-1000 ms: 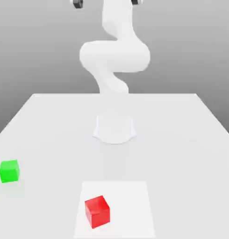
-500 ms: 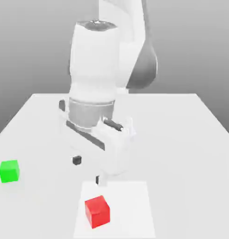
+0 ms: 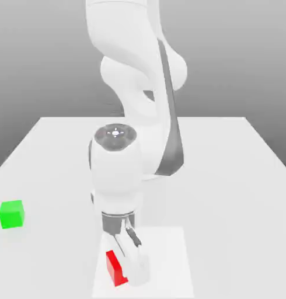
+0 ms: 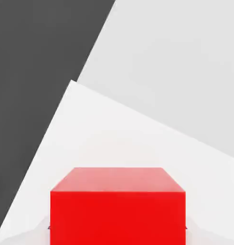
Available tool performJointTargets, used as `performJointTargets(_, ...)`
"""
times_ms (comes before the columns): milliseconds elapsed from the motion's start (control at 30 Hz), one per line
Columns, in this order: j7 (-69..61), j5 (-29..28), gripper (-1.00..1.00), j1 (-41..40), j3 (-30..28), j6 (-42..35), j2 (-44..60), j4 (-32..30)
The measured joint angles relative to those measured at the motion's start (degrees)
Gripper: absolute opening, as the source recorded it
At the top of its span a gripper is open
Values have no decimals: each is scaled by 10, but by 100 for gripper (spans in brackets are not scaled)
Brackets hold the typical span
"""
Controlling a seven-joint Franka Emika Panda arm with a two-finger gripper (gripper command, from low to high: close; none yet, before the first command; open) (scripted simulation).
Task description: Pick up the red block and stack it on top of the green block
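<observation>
The red block (image 3: 115,268) sits on a white square patch (image 3: 168,251) near the table's front edge, and in the hand view the red block (image 4: 118,206) looms very close. My gripper (image 3: 131,270) has come down onto it and covers its half on the exterior view's right. The gripper is shut on the red block, which still rests on the patch. The green block (image 3: 11,214) stands alone near the table's edge on the exterior view's left, well apart from the gripper.
The grey table (image 3: 227,175) stretches back to the arm's base, and the bent arm (image 3: 133,117) rises over its middle. A dark floor (image 4: 37,72) lies beyond the table's edge in the hand view.
The arm swung forward and down from the back of the table to the red block. The gripper, open before, has shut on the block. Neither block has moved.
</observation>
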Motion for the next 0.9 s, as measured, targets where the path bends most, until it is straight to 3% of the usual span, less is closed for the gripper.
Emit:
performJointTargets(200,-29,54,-100,-25,20,-85,-103,-17)
performJointTargets(367,55,73,-100,-97,-61,-108,-135,-26)
performJointTargets(600,203,91,-100,-267,-161,-136,-176,-38)
performJointTargets(767,213,126,-100,-289,-156,-64,-101,-35)
performJointTargets(800,207,134,100,-292,-151,-47,-83,-34)
performJointTargets(900,207,134,100,-292,-151,-47,-83,-34)
